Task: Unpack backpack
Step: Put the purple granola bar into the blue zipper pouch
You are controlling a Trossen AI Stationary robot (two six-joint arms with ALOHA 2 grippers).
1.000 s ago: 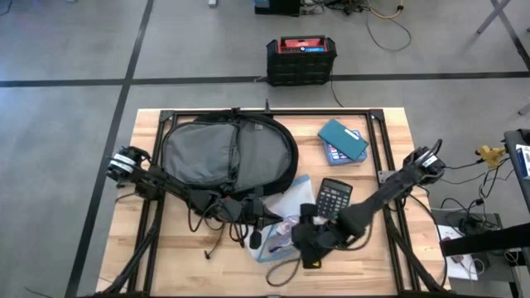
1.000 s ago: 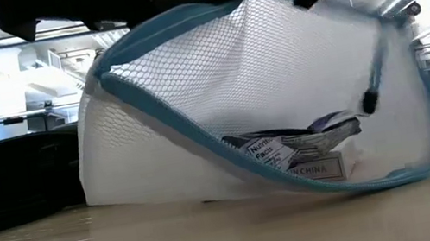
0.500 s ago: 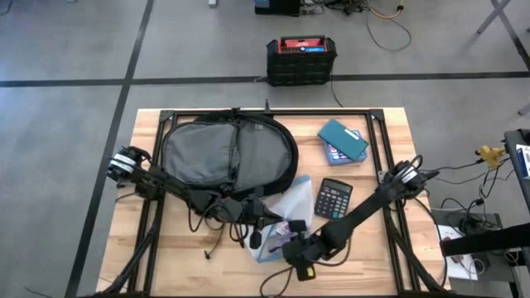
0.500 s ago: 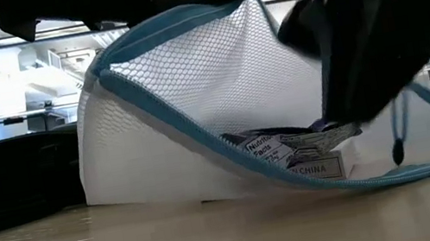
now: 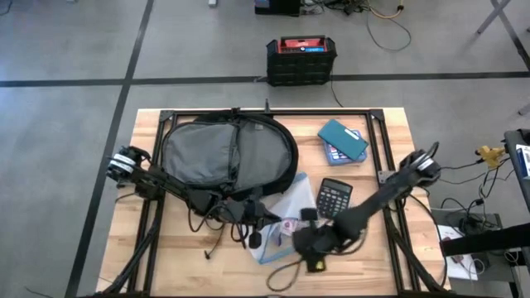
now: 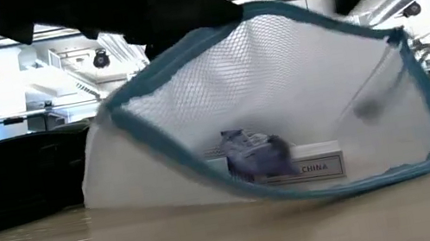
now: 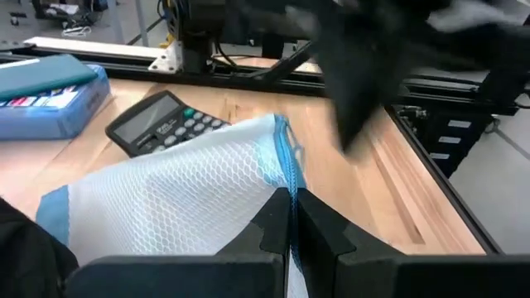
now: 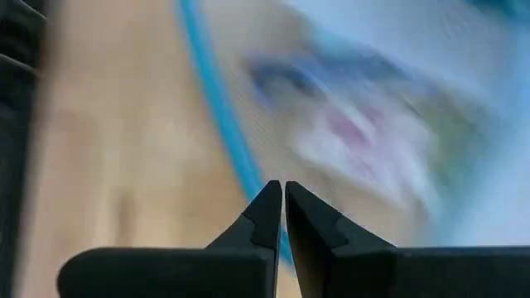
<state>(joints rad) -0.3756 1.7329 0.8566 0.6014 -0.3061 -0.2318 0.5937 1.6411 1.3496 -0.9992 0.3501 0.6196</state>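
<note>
The black backpack (image 5: pixel 225 153) lies flat at the table's far left, grey panel up, its straps trailing toward the near edge. Right of those straps stands a white mesh pouch (image 5: pixel 290 205) with a blue zip edge, its mouth open toward the near edge (image 6: pixel 279 83). A packet and a white box (image 6: pixel 310 167) lie inside. My left gripper (image 5: pixel 258 217) is shut on the pouch's edge. My right gripper (image 5: pixel 301 238) is shut at the mouth's right side. My left gripper pinches the pouch's blue zip edge (image 7: pixel 286 170) between its two fingers, at the mouth's upper left. It holds that edge up off the table (image 6: pixel 183 34), while the pouch's bottom rests on the wood. My right gripper's shut fingertips move clear of the blue edge (image 8: pixel 248 178) on the mouth's right side, in a blurred wrist view. That side (image 6: pixel 403 41) stands raised, and a zip pull (image 6: pixel 366 108) swings below it.
A calculator (image 5: pixel 334 199) lies just right of the pouch. A teal case on a blue box (image 5: pixel 342 141) sits at the far right. A black frame (image 5: pixel 381 149) rings the table. A black crate with a red top (image 5: pixel 301 60) stands on the floor beyond.
My right gripper dipped toward the near edge in front of the pouch's mouth, shut there, then came back up and to the right. The mouth's right edge sagged low, then rose again. The packet inside shifted. My left gripper kept its hold.
</note>
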